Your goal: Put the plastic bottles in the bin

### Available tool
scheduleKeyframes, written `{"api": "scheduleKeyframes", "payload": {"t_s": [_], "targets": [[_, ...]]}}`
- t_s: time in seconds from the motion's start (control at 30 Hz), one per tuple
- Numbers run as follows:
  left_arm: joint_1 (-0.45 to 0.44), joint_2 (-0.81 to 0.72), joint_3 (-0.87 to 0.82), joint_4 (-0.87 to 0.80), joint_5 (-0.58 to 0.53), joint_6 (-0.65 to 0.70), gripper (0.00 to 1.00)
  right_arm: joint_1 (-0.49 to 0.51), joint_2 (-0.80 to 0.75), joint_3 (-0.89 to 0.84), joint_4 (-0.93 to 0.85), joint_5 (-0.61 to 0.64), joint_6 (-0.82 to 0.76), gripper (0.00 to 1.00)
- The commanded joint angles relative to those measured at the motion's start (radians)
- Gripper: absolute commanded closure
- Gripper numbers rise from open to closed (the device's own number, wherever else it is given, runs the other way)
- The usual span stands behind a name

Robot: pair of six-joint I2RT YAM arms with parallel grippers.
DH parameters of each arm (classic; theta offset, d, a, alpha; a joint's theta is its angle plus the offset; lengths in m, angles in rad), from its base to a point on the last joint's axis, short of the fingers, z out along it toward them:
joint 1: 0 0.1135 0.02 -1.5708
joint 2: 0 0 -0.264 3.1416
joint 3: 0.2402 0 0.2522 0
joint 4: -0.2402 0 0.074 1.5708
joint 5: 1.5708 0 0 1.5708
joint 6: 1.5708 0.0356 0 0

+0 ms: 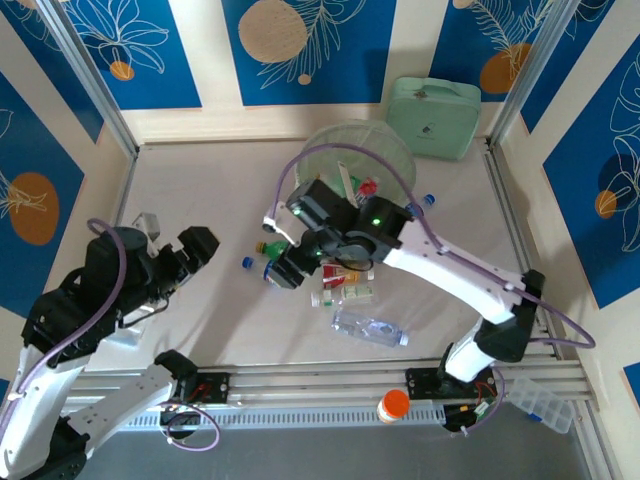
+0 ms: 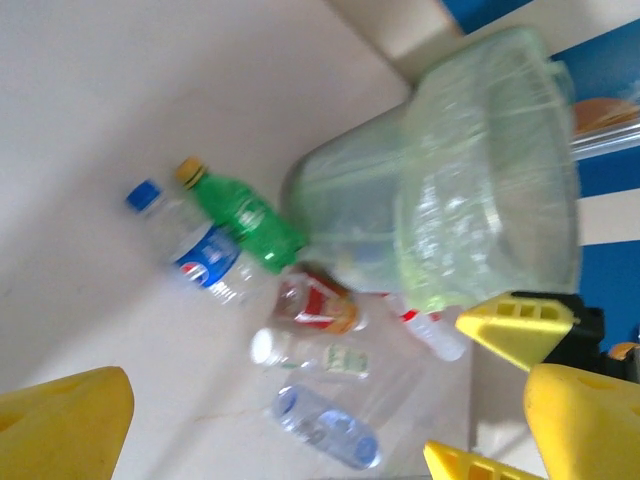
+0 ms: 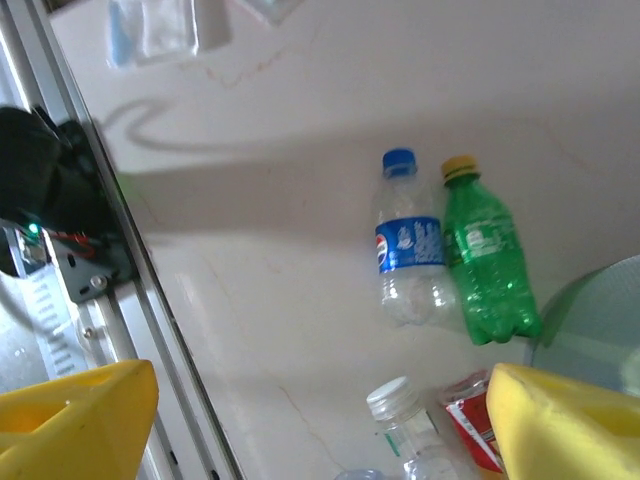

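Right arm reaches from its near-right base to the middle of the bench, wrist bent downward. The right fingers are spread wide and empty above a blue-capped bottle and a green bottle lying side by side. Left arm sits folded at near left, and I see the left fingers fully apart, holding nothing. The other plastic bottles lie just near of the bin, at far centre.

The right arm hides some plastic bottles and part of the bin.
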Motion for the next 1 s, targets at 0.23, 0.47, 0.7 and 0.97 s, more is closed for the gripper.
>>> {"api": "scheduleKeyframes", "payload": {"t_s": [0.23,0.47,0.7,0.97], "targets": [[0.011,-0.109,-0.197,-0.097,0.019,-0.109,0.01,0.035,0.25,0.013,0.026,0.084,-0.027,0.13],[0.013,-0.115,-0.192,-0.12,0.026,-0.107,0.01,0.013,0.42,0.083,0.028,0.133,0.003,0.14],[0.014,-0.077,-0.15,-0.145,0.012,-0.07,0.01,-0.008,0.552,0.163,0.021,0.162,0.021,0.14],[0.02,-0.025,-0.109,-0.15,0.028,-0.017,0.01,-0.022,0.641,0.193,0.021,0.157,0.031,0.15]]}}
